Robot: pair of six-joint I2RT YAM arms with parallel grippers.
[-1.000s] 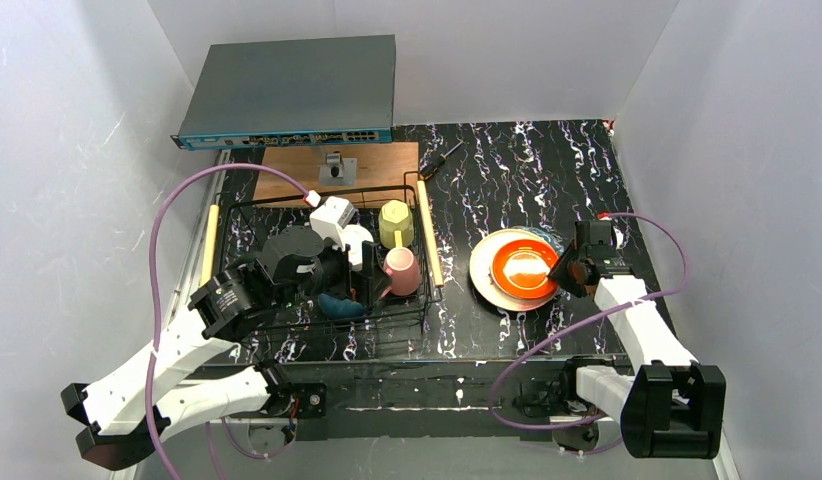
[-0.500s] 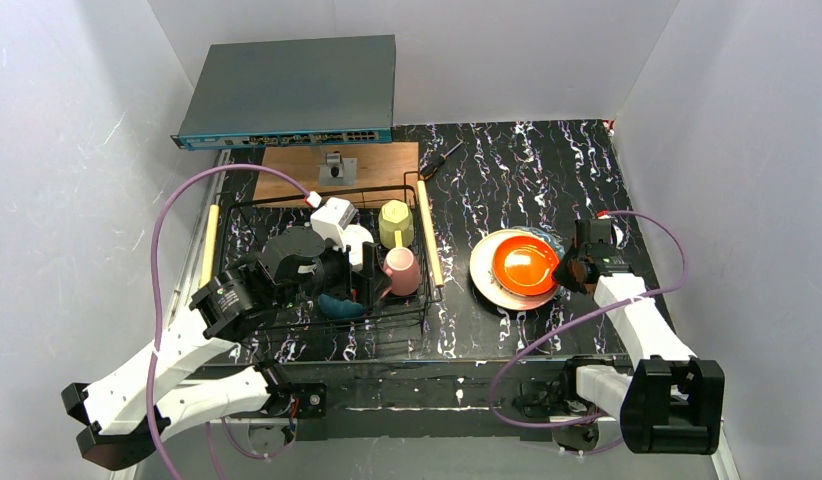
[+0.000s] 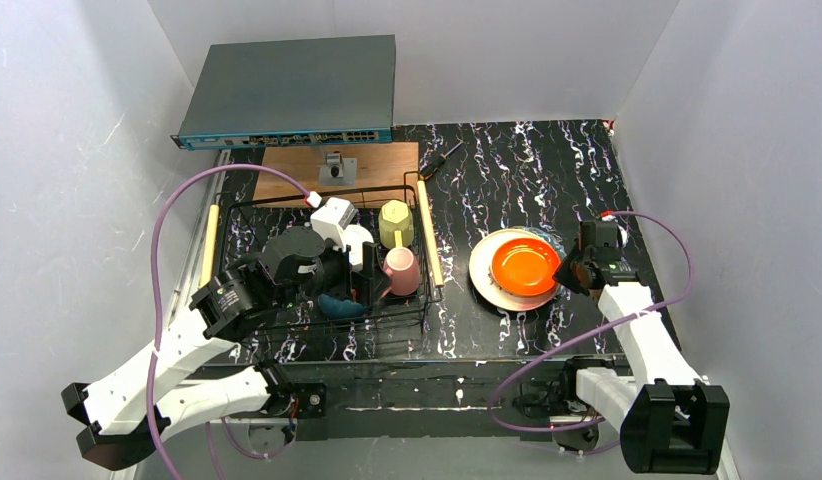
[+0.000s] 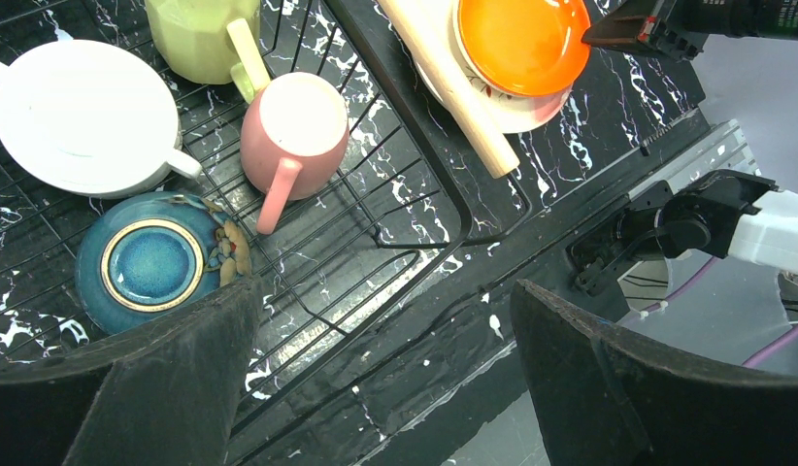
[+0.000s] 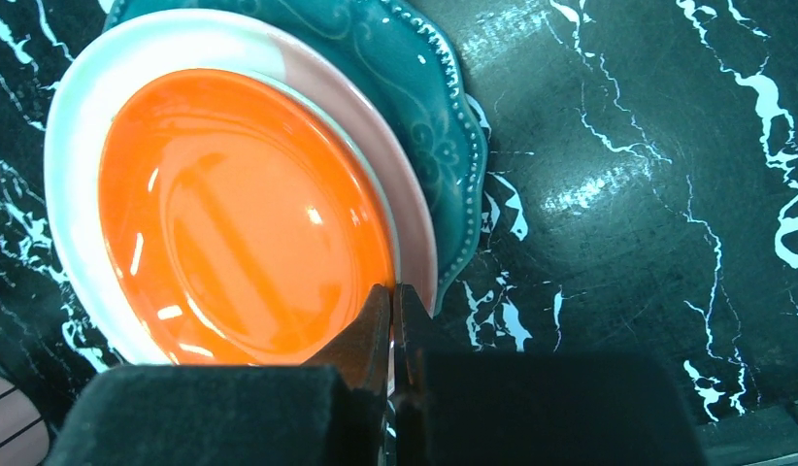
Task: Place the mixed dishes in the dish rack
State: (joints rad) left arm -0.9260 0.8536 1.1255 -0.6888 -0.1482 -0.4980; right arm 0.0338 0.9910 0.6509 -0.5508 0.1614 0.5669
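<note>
The orange plate (image 3: 524,265) lies on the cream plate (image 3: 484,275), which lies on the teal plate (image 5: 415,87), right of the dish rack (image 3: 287,200). My right gripper (image 5: 393,291) is shut on the orange plate's (image 5: 240,214) near right rim. The rack (image 4: 424,194) holds the pink mug (image 4: 296,131), the yellow-green mug (image 4: 196,34), the white cup (image 4: 84,116) and the blue-teal bowl (image 4: 148,262), bottom up. My left gripper (image 4: 381,320) is open and empty above the rack's near right corner.
A wooden rod handle (image 4: 453,92) runs between the rack and the plates. A flat brown board (image 3: 337,160) and a grey network switch (image 3: 292,90) stand behind the rack. White walls close in both sides. My right gripper also shows in the left wrist view (image 4: 618,29).
My right gripper has shifted slightly right and back at the orange plate's rim, and the plate has moved a little with it. The left arm has not moved.
</note>
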